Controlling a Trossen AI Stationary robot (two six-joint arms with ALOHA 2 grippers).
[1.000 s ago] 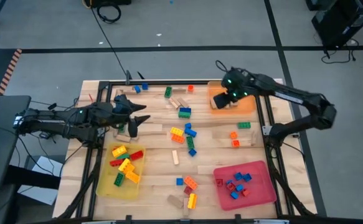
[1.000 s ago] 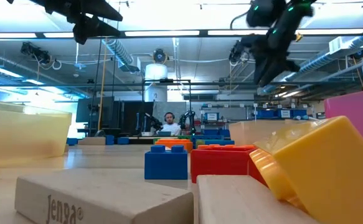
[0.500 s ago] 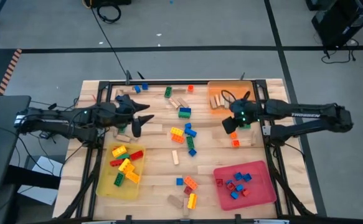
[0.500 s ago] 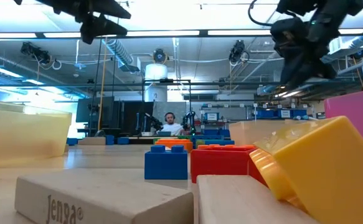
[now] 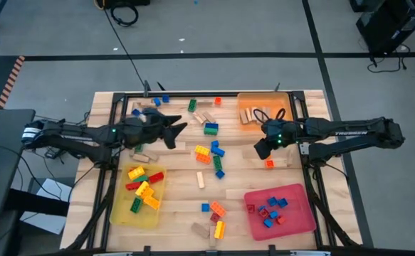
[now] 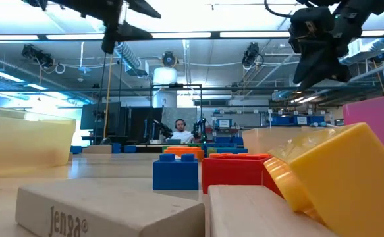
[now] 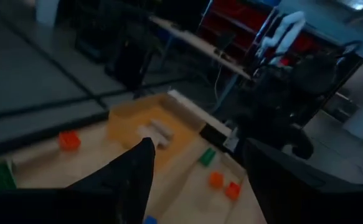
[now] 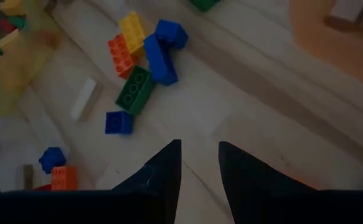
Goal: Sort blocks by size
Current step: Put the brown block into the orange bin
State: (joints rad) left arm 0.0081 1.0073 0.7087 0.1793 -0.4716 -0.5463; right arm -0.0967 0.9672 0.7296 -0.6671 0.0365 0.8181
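The left hand (image 5: 181, 129) is seen with its fingers spread apart and empty, raised above the far-left part of the bench (image 5: 235, 171), pointing toward the middle. In its wrist view the two dark fingers (image 7: 134, 171) stand wide, with the orange tray (image 7: 137, 127) and two tan wooden pieces in it beyond them.

The right hand (image 5: 259, 149) is held over the right side of the bench, just in front of the orange tray (image 5: 264, 108); its fingers (image 8: 169, 168) are drawn near together with a narrow gap, and nothing is seen between them.

The blocks (image 5: 211, 153) are scattered over the middle of the bench: a cluster of yellow, orange, blue and green bricks near the centre, tan wooden pieces around them. More are lying in the yellow tray (image 5: 114, 213) at the front left and in the red tray (image 5: 300, 220) at the front right.

In the low view a wooden block (image 6: 106, 207) printed "Jenga" is lying closest to the camera.
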